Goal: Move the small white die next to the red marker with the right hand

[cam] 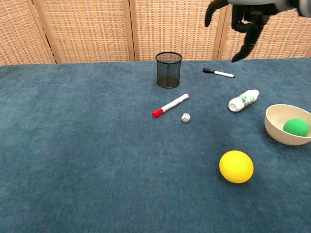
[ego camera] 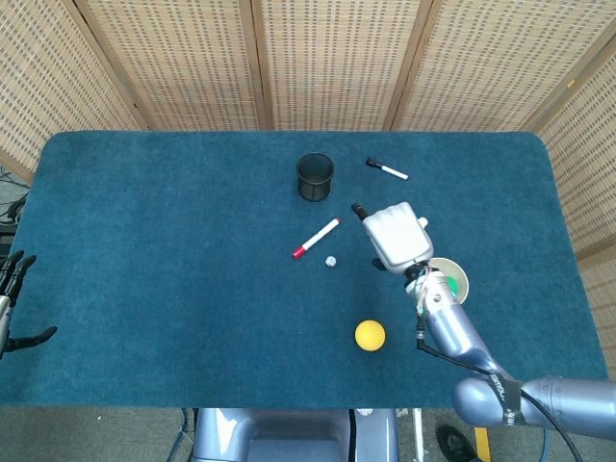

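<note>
The small white die (ego camera: 330, 261) (cam: 185, 117) lies on the blue tabletop just in front of and right of the red marker (ego camera: 316, 238) (cam: 170, 105), a short gap between them. My right hand (ego camera: 397, 237) (cam: 243, 22) hangs high above the table to the right of both, fingers spread, nothing in it. My left hand (ego camera: 12, 300) shows at the far left edge of the head view, off the table, fingers apart and holding nothing.
A black mesh cup (cam: 168, 70) stands behind the marker. A black-capped white marker (cam: 218, 73) lies at the back right, a small white bottle (cam: 243, 100) lies on its side, a beige bowl (cam: 279, 130) holds a green ball (cam: 295, 126), and a yellow ball (cam: 236, 166) sits near the front.
</note>
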Controlling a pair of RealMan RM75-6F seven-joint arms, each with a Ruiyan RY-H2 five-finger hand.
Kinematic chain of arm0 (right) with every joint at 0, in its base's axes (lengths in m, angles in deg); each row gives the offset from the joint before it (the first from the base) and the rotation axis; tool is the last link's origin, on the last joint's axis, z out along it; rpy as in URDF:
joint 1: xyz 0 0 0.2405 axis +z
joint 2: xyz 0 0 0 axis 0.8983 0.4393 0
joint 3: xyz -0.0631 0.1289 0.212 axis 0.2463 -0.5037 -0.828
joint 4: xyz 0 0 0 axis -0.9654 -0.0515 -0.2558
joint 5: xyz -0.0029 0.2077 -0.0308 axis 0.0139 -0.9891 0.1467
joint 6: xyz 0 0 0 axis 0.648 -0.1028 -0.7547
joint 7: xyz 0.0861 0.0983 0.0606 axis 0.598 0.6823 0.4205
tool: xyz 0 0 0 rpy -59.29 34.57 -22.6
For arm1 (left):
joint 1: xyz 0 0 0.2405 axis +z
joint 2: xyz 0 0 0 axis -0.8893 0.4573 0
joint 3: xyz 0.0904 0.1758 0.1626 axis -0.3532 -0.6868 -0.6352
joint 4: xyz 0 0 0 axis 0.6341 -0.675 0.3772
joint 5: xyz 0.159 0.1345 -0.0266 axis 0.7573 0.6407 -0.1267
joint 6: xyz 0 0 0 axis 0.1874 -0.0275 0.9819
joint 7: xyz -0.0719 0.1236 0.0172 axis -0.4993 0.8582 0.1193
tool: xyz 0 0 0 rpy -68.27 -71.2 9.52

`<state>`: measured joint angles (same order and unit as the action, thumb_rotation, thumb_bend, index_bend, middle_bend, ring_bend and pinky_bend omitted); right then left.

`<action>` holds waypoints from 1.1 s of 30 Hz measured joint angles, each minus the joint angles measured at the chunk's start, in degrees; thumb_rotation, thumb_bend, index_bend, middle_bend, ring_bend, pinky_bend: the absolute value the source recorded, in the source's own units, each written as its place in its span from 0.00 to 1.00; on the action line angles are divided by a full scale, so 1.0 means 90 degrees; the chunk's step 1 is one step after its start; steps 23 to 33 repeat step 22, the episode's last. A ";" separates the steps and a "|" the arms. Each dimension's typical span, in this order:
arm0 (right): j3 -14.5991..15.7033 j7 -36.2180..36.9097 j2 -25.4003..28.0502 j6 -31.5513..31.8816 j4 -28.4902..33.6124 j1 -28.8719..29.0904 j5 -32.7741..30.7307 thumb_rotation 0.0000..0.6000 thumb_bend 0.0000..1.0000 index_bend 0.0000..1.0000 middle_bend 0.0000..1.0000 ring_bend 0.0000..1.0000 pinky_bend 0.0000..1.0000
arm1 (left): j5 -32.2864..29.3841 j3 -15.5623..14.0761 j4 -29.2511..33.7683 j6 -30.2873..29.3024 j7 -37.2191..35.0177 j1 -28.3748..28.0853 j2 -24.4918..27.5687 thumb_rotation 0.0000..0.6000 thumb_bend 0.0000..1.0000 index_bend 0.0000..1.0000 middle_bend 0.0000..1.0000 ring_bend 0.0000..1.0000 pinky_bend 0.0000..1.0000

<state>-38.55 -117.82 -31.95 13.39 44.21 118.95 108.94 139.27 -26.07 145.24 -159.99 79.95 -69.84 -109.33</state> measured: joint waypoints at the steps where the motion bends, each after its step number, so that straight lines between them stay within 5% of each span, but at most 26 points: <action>1: 0.0051 0.0158 0.0044 0.0040 -0.0018 -0.0108 0.0214 1.00 0.13 0.23 0.55 0.67 0.87 | 0.0009 -0.0002 0.0002 -0.0009 -0.0008 0.0004 0.0004 1.00 0.00 0.00 0.00 0.00 0.00; 5: 0.0365 0.1080 0.0198 0.0410 -0.0276 -0.0730 0.1440 1.00 0.03 0.21 0.19 0.14 0.31 | 0.0063 -0.0021 0.0020 -0.0044 -0.0017 0.0021 0.0009 1.00 0.00 0.00 0.00 0.00 0.00; 7: 0.0543 0.1644 0.0223 0.0694 -0.0555 -0.1071 0.2087 1.00 0.00 0.15 0.05 0.02 0.16 | 0.0095 -0.0034 0.0032 -0.0069 0.0005 0.0030 0.0006 1.00 0.00 0.00 0.00 0.00 0.00; 9: 0.0756 0.2383 0.0211 0.1106 -0.1032 -0.1525 0.2801 1.00 0.00 0.08 0.00 0.00 0.07 | 0.0133 -0.0048 0.0048 -0.0121 0.0049 0.0049 -0.0005 1.00 0.00 0.00 0.00 0.00 0.00; 17: 0.1354 0.4760 -0.0057 0.2471 -0.2665 -0.3312 0.3846 1.00 0.00 0.00 0.00 0.00 0.00 | 0.0331 -0.0090 0.0047 -0.0418 0.0297 0.0148 -0.0142 1.00 0.00 0.00 0.00 0.00 0.00; 22: 0.1531 0.5038 -0.0455 0.3057 -0.3118 -0.3968 0.4205 1.00 0.00 0.00 0.00 0.00 0.00 | 0.0410 -0.0097 0.0029 -0.0579 0.0316 0.0210 -0.0186 1.00 0.00 0.00 0.00 0.00 0.00; 33: 0.1531 0.5038 -0.0455 0.3057 -0.3118 -0.3968 0.4205 1.00 0.00 0.00 0.00 0.00 0.00 | 0.0410 -0.0097 0.0029 -0.0579 0.0316 0.0210 -0.0186 1.00 0.00 0.00 0.00 0.00 0.00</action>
